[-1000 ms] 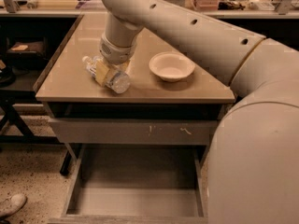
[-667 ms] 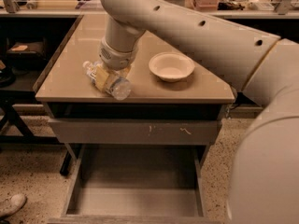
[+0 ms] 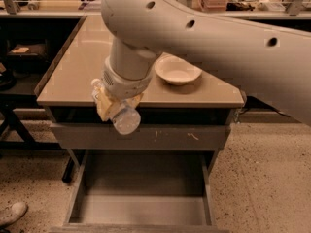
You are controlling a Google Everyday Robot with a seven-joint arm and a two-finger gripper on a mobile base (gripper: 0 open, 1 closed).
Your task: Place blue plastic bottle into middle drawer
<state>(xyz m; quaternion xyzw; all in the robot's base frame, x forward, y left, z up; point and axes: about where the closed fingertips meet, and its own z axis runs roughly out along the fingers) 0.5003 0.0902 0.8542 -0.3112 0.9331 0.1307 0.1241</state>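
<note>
— What had changed in that last second?
— My tool [image 3: 118, 111] had been low over the desk [image 3: 73, 76], left of the white bowl [image 3: 177, 72]; it had since come forward past the front edge, closed around the blue plastic bottle [image 3: 127, 121]; the bottle hung tilted in the air before the scratched drawer front [image 3: 165, 136].
— And the middle drawer [image 3: 141, 205]?
— It stood pulled open below; the bottle was above it, not yet inside; I judged the carry nearly done, with lowering and release left.
</note>
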